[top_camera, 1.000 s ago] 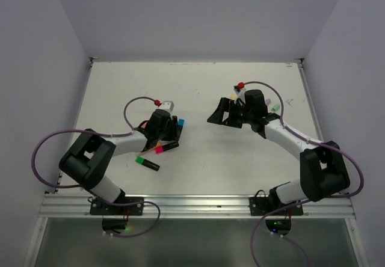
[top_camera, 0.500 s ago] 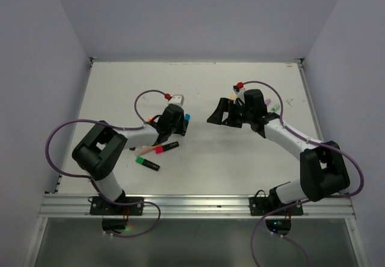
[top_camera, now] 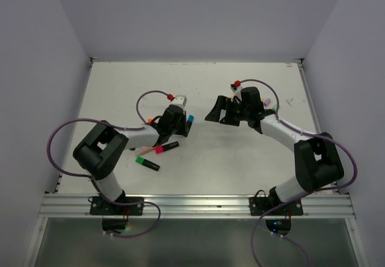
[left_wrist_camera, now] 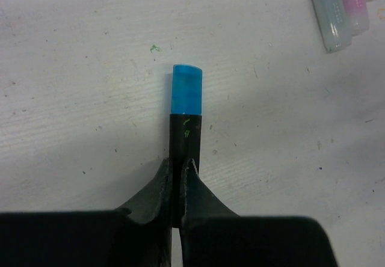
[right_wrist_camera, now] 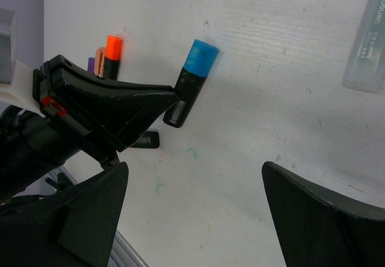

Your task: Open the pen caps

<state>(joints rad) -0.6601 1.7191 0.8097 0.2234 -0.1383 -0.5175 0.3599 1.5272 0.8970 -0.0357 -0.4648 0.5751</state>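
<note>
My left gripper [top_camera: 181,124] is shut on a black-barrelled pen [left_wrist_camera: 185,135] with a cyan cap [left_wrist_camera: 186,89]. The cap sticks out past the fingertips, just above the table. In the left wrist view the gripper [left_wrist_camera: 178,172] has its jaws pinching the barrel. My right gripper [top_camera: 218,112] is open and empty, a short way right of the cyan cap [top_camera: 190,119]. The right wrist view shows the cyan cap [right_wrist_camera: 200,56], the barrel [right_wrist_camera: 183,101] and the left gripper's fingers [right_wrist_camera: 129,101] ahead of my wide-open right gripper [right_wrist_camera: 195,213].
A black pen with a pink end [top_camera: 166,147] and one with a green end [top_camera: 147,162] lie near the left arm. An orange-ended pen [right_wrist_camera: 113,47] lies behind the left gripper. Pastel pens [top_camera: 274,106] lie by the right arm; they also show in the left wrist view [left_wrist_camera: 331,11].
My left gripper has carried the cyan-capped pen right and away from the arm bases. My right gripper has shifted slightly left toward it.
</note>
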